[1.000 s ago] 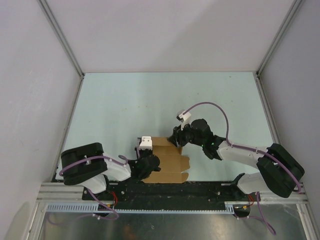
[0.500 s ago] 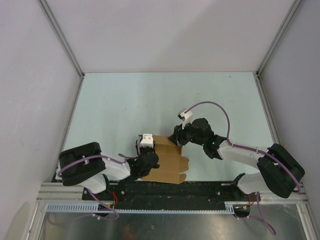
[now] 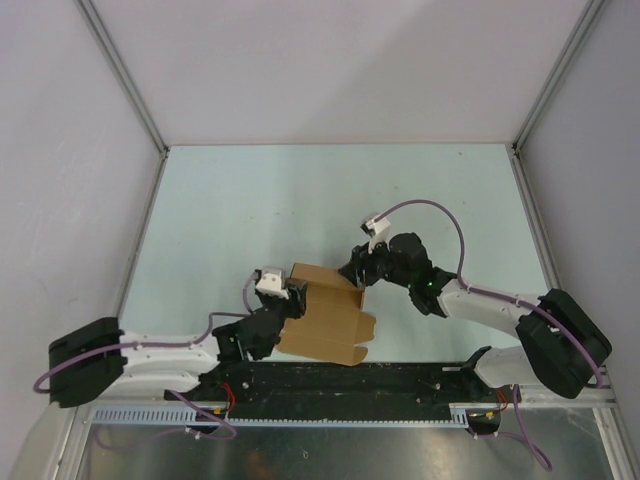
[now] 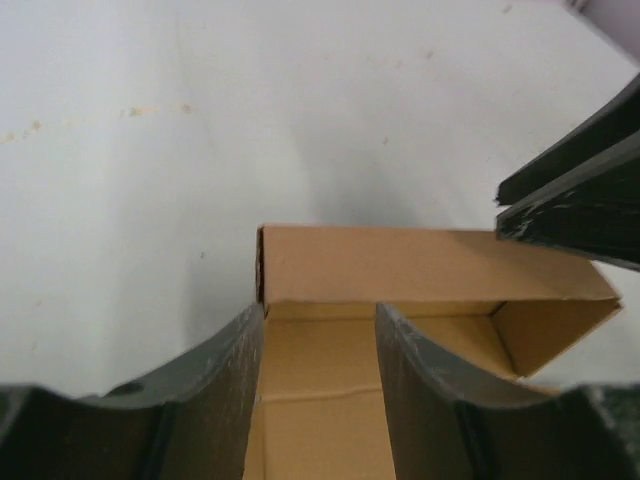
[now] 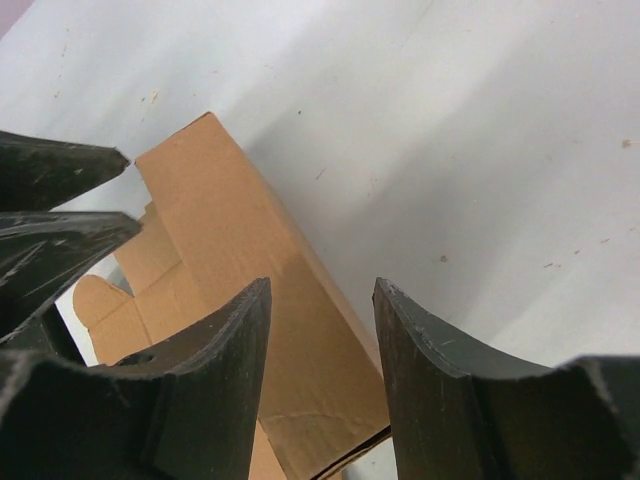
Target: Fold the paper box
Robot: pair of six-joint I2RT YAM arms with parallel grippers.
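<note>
Paper box (image 3: 325,315): it is lying near the front edge of the pale table (image 3: 250,210), between the two arms. It is only partly formed. The far long wall is standing up, while the near panels and tabs are lying almost flat.
Left gripper (image 3: 290,298): it is reaching in from the box's left end with its jaws parted. Its fingers (image 4: 220,390) are sitting over the inner floor panel, just short of the raised corner, and they are gripping nothing.
Right gripper (image 3: 352,278): it is working at the far right corner with its jaws apart, straddling the raised wall. Whether the pads are touching the card cannot be told.
Step in hand: this is looking like wall-raising, with the back wall up and the ends and front not yet locked.
Next move: it is likely calling for one gripper to steady the upright wall while the other is tucking an end flap inward. Gentle pressure is needed, since the card is thin and will buckle.
</note>
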